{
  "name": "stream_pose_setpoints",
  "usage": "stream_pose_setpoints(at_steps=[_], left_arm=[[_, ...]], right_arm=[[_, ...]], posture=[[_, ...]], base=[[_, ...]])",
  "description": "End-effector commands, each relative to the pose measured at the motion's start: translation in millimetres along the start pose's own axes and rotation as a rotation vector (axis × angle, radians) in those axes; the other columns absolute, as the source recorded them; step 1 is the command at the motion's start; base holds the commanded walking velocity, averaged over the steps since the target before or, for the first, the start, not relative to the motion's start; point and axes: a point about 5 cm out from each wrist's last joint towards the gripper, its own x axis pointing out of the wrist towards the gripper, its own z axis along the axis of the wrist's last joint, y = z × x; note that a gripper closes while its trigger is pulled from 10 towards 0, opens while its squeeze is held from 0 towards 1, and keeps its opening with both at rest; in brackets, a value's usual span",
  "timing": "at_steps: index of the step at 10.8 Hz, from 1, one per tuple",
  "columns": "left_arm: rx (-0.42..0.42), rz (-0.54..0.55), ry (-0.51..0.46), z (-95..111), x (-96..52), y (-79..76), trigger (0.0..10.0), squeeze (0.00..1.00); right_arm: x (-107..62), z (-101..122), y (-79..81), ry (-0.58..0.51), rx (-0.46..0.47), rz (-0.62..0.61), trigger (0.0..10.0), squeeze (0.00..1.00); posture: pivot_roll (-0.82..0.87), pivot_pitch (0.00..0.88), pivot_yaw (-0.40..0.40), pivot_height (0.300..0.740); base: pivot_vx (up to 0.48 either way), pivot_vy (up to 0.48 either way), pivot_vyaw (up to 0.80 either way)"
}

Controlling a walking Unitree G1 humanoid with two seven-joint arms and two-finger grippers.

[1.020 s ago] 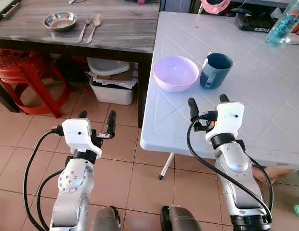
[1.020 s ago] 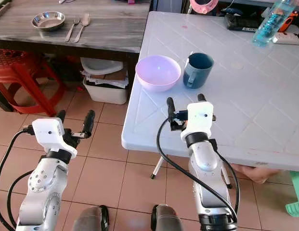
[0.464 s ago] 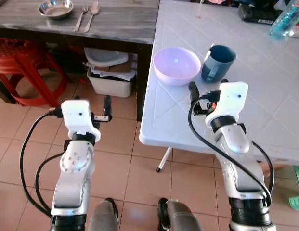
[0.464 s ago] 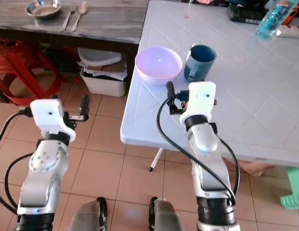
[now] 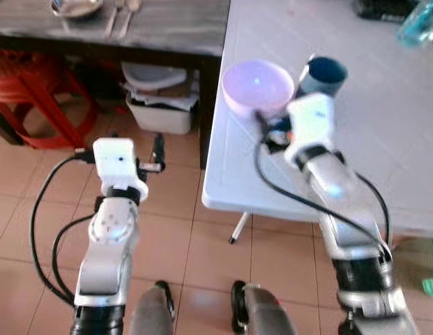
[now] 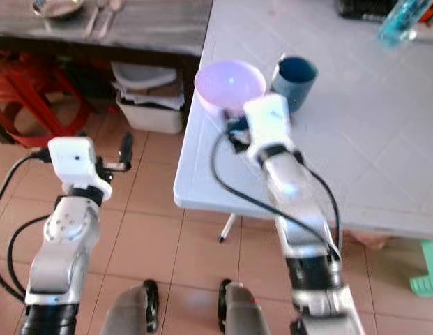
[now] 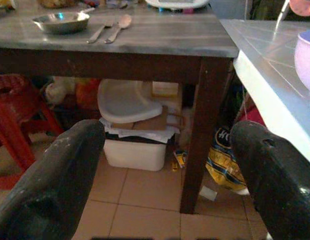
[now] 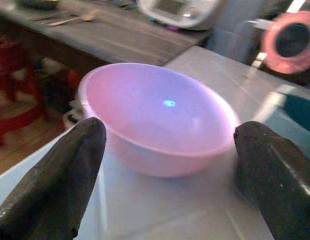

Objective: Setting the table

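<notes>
I've lined the right gripper (image 8: 164, 165) up on the pink bowl (image 8: 157, 117), jaws spread either side for a rim grab; left gripper (image 7: 159, 170) idles with jaws spread

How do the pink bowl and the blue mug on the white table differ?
The bowl is pale pink, wide and shallow; the mug is dark blue, narrower and taller. The mug has a handle, the bowl none. The right gripper has its open fingers facing the bowl, not the mug. Both stand upright and look empty on the table.
</notes>
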Motion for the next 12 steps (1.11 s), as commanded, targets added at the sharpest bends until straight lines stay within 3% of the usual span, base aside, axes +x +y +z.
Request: stream_pose_setpoints(at_steps=[1,3,4,5,6,7,10,11,12], left_arm=[[0.007,0.001,0.003,1.2,-2.1,0.6,10.0,0.0],[0.0,0.012,0.014,-0.4,-3.9,1.5,10.0,0.0],[-0.001,0.011,0.017,-1.0,-4.2,1.2,10.0,0.0],[-0.004,0.004,0.026,-2.1,-4.5,-0.8,10.0,0.0],[-0.005,0.004,0.034,-3.3,-4.6,-0.8,10.0,0.0],[-0.006,0.003,0.041,-4.2,-4.5,-1.1,10.0,0.0],[-0.01,-0.002,0.057,-6.0,-4.3,-1.8,10.0,0.0],[-0.012,-0.003,0.067,-7.4,-4.7,-2.4,10.0,0.0],[-0.013,-0.002,0.071,-7.9,-5.0,-2.1,10.0,0.0]], right_arm=[[1.1,-1.3,3.1,0.008,-0.005,0.031,10.0,0.0],[11.0,6.3,8.9,-0.008,-0.079,0.17,10.0,0.0],[12.5,7.3,8.7,-0.009,-0.091,0.182,10.0,0.98],[17.3,8.1,7.1,0.004,-0.132,0.222,10.0,1.0],[20.2,8.9,6.0,0.008,-0.155,0.25,10.0,0.3],[24.6,9.9,4.9,0.017,-0.19,0.289,10.0,0.0],[43.7,9.4,-2.6,0.071,-0.333,0.355,10.0,0.0],[49.4,6.7,-1.5,0.103,-0.338,0.385,9.0,0.0],[52.9,4.0,-0.8,0.128,-0.365,0.421,0.0,0.0]], posture=[[0.03,0.281,-0.007,0.74],[0.03,0.287,-0.011,0.74],[0.03,0.288,-0.011,0.74],[0.03,0.291,-0.013,0.74],[0.03,0.293,-0.012,0.74],[0.02,0.296,-0.012,0.74],[0.03,0.297,-0.008,0.74],[0.03,0.296,-0.009,0.74],[0.04,0.296,-0.006,0.74]], base=[[0.0,0.0,0.0],[0.0,0.0,0.0],[0.0,0.0,0.0],[0.0,0.0,0.0],[0.0,0.0,0.0],[0.0,0.0,0.0],[0.0,0.0,0.0],[0.0,0.0,0.0],[0.0,0.0,0.0]])
